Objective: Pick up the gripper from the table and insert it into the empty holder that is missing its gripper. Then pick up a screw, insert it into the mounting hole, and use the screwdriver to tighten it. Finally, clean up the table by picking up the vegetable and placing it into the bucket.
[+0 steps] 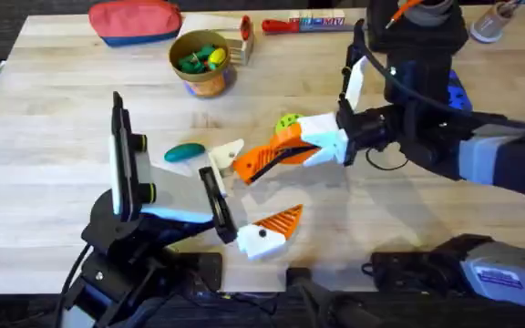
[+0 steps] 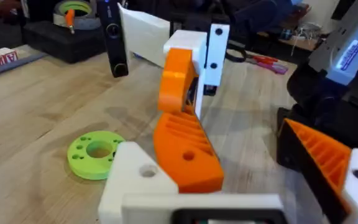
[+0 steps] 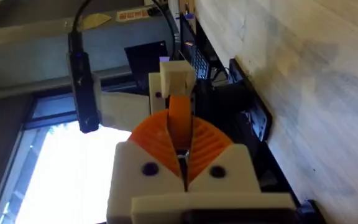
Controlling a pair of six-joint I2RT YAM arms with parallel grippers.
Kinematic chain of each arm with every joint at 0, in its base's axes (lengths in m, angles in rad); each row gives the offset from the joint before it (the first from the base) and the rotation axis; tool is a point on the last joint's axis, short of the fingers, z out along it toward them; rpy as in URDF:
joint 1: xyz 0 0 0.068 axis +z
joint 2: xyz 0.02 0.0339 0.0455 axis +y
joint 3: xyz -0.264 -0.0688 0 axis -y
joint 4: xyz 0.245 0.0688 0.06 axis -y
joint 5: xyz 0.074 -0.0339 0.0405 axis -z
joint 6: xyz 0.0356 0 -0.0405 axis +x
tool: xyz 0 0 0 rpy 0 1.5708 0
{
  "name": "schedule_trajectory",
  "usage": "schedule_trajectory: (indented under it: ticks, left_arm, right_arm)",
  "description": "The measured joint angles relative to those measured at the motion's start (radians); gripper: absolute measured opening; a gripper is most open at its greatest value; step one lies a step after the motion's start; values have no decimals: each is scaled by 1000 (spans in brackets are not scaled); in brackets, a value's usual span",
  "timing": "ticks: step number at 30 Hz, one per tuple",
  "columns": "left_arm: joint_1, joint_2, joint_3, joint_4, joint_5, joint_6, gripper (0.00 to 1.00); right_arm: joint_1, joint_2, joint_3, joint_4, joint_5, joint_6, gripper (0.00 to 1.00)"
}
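My right gripper point(image 1: 292, 150) is shut on the loose orange ribbed gripper point(image 1: 258, 164), holding it just above the table point(image 1: 62, 109). In the left wrist view the orange gripper point(image 2: 188, 152) lies against the white holder point(image 2: 135, 177), which is the bare finger block of my left gripper point(image 1: 249, 191). The left gripper is open, and its other finger carries an orange wedge point(image 2: 322, 152). The teal vegetable point(image 1: 185, 152) lies left of the holder point(image 1: 226, 153). The bucket point(image 1: 203, 59) stands at the back. The blue screwdriver point(image 1: 456, 91) is partly hidden behind the right arm.
A lime-green disc with holes point(image 1: 288, 121) lies just behind the grippers. A red pouch point(image 1: 135, 20) and a red-handled tool point(image 1: 281, 25) sit along the back edge. The bucket holds green and yellow toy pieces. A clear cup point(image 1: 490, 27) stands at the back right.
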Motion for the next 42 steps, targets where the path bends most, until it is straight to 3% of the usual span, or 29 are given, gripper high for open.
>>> schedule_trajectory:
  ticks: [12,18,24,34,42]
  left_arm:
    - [0,0,0,2,-9,1,988]
    - [0,0,0,4,-48,0,987]
    - [0,0,0,6,-135,-18,987]
    - [2,0,0,6,-202,-36,988]
    - [6,1,0,5,-237,-49,988]
  right_arm:
    - [4,0,-1,92,32,50,4]
    - [19,0,-1,100,94,53,4]
    - [108,0,-1,115,279,70,3]
    - [245,0,-1,190,552,101,3]
    - [285,11,-1,208,631,87,3]
